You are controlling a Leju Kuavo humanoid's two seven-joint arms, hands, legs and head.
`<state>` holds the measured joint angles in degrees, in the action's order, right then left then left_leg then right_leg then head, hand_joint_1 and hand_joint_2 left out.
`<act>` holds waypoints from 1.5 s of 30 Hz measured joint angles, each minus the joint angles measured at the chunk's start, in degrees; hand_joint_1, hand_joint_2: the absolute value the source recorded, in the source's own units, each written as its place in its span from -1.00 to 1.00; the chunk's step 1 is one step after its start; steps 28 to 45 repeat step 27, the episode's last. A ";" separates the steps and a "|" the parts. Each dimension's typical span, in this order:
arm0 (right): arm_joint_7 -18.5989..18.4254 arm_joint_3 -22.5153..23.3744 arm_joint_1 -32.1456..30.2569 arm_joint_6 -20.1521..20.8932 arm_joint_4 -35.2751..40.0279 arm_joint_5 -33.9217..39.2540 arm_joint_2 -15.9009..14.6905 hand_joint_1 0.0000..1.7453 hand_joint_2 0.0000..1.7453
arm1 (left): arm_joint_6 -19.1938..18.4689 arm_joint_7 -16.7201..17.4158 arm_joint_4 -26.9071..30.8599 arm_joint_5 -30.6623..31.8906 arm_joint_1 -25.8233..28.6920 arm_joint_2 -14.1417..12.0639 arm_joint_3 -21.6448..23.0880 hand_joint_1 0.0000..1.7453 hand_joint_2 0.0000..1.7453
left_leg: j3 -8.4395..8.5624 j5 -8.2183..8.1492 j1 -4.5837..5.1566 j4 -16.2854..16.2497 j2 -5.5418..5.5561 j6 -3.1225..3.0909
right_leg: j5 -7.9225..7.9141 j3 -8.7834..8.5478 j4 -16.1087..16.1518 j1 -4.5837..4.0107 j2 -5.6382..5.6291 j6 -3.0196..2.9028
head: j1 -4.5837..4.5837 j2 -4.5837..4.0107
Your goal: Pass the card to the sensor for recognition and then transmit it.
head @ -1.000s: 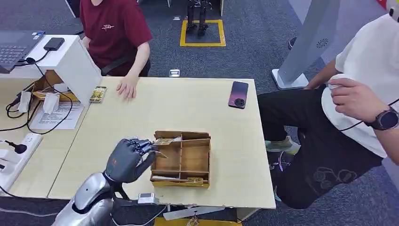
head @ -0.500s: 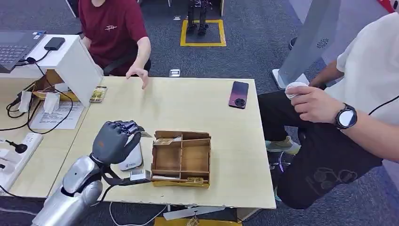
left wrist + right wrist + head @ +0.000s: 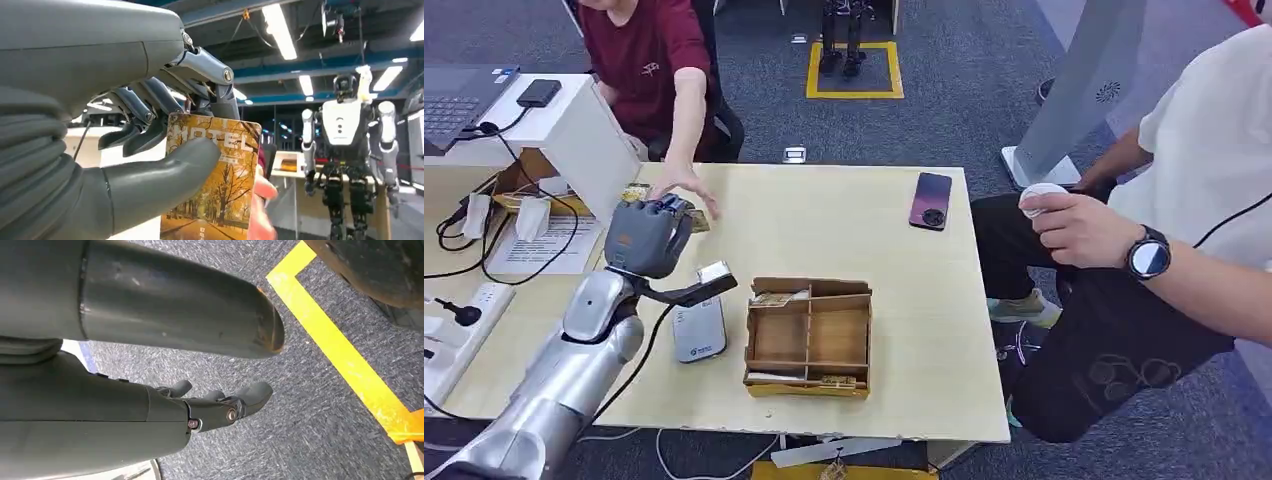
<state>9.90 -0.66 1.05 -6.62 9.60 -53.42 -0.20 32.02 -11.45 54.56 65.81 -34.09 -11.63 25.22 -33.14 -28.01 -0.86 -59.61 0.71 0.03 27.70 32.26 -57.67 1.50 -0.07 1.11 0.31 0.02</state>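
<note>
My left hand is raised over the table's far left part and pinches a yellow hotel card between thumb and fingers. In the head view a corner of the card peeks out beside the hand. A person in a red shirt reaches a hand down to my left hand, touching or nearly touching the card. The white card sensor lies flat on the table below my forearm. My right hand hangs over the carpet, fingers loosely apart and holding nothing.
A wooden compartment box with several cards stands mid-table, right of the sensor. A dark phone lies at the far right edge. A white stand, cables and a power strip sit left. A second person sits at the right.
My left hand has lifted the card from the box, passed over the sensor and moved up and left toward the red-shirted person, whose hand has come down to meet it.
</note>
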 joint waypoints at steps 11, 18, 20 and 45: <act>0.09 0.00 0.01 0.00 0.00 0.00 0.00 -1.00 -1.00 | 0.13 0.11 -1.86 0.05 -0.42 0.41 -0.11 1.00 1.00 | -0.01 0.00 0.00 0.00 0.00 0.00 | 0.00 0.01 0.00 0.00 0.00 0.00 | 0.00 0.00; -0.72 0.02 -0.06 0.55 0.00 -0.33 0.02 -1.00 -1.00 | 0.52 0.06 -4.37 -0.65 -0.69 1.31 -0.99 1.00 1.00 | -0.01 0.00 0.00 0.00 0.00 0.00 | 0.00 0.01 0.00 0.00 0.01 0.00 | 0.00 0.00; -0.59 0.04 -0.05 0.48 0.00 -0.42 0.02 -1.00 -1.00 | 0.66 0.02 -4.59 -0.63 -0.70 1.33 -1.05 1.00 1.00 | -0.02 0.00 0.00 0.00 0.00 0.00 | 0.00 0.01 0.00 0.00 0.01 0.00 | 0.00 0.00; -0.54 0.31 -0.05 0.35 0.00 -0.72 0.02 -1.00 -1.00 | 0.74 -0.57 -5.20 -0.83 -0.84 1.62 -1.66 -1.00 1.00 | -0.02 0.00 0.00 0.00 -0.01 0.00 | 0.00 0.01 0.00 0.00 -0.01 0.00 | 0.00 0.00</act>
